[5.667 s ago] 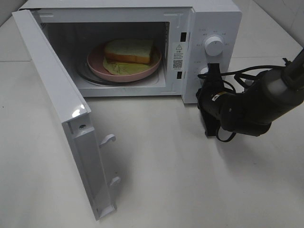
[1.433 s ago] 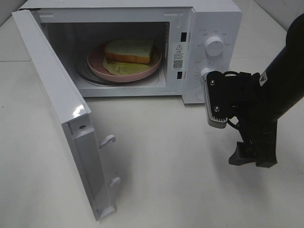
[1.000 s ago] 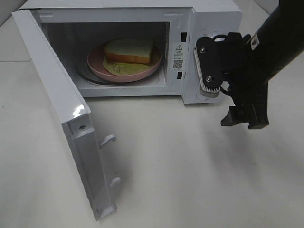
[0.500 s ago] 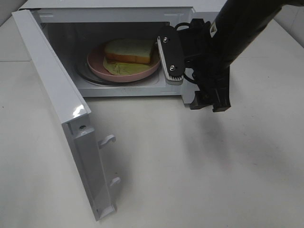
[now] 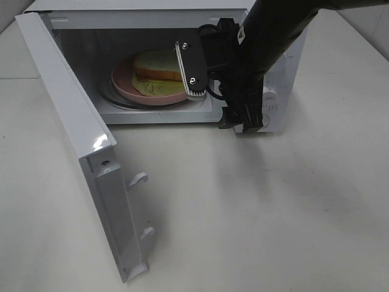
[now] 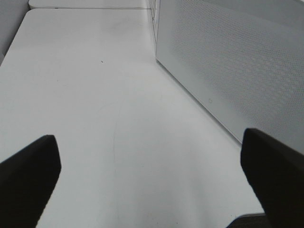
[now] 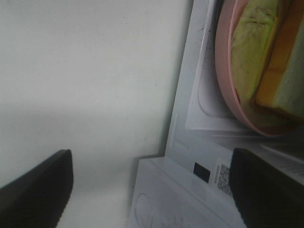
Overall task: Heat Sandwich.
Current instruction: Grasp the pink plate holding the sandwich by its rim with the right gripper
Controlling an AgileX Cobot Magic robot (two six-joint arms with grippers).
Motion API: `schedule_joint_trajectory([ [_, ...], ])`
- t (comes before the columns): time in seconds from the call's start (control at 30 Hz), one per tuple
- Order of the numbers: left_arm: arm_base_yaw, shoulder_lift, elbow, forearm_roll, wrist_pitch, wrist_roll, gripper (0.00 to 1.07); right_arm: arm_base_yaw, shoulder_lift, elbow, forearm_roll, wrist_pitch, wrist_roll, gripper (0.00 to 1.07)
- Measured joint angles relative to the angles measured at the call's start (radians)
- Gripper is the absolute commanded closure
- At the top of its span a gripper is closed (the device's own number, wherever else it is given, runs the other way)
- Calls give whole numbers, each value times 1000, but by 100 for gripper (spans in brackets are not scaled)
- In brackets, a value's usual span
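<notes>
The sandwich (image 5: 159, 64), white bread with tan crust over a yellow-green layer, lies on a round pink plate (image 5: 124, 82) inside the open microwave (image 5: 146, 12). My right gripper (image 5: 242, 125) hangs in front of the oven's right side, fingers pointing down at the table, open and empty. In the right wrist view the right gripper (image 7: 152, 190) has its fingers wide apart, with the sandwich (image 7: 270, 61) and plate (image 7: 223, 61) at the edge. My left gripper (image 6: 152, 180) is open and empty over bare table; it is out of the exterior view.
The microwave door (image 5: 73, 121) stands swung out to the left over the table, latches facing right. My right arm hides most of the control panel; one knob (image 5: 269, 92) shows. A white dotted microwave panel (image 6: 228, 61) fills the left wrist view's side.
My right arm rose from the table at the right and swung left across the control panel to the oven opening's right edge. The sandwich, plate and door have not moved.
</notes>
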Motion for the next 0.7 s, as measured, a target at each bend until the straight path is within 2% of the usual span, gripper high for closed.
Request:
schedule_joint_trajectory([
  [0.7, 0, 0, 0, 0, 0, 0, 9, 8, 219, -193, 9, -69, 11, 26],
])
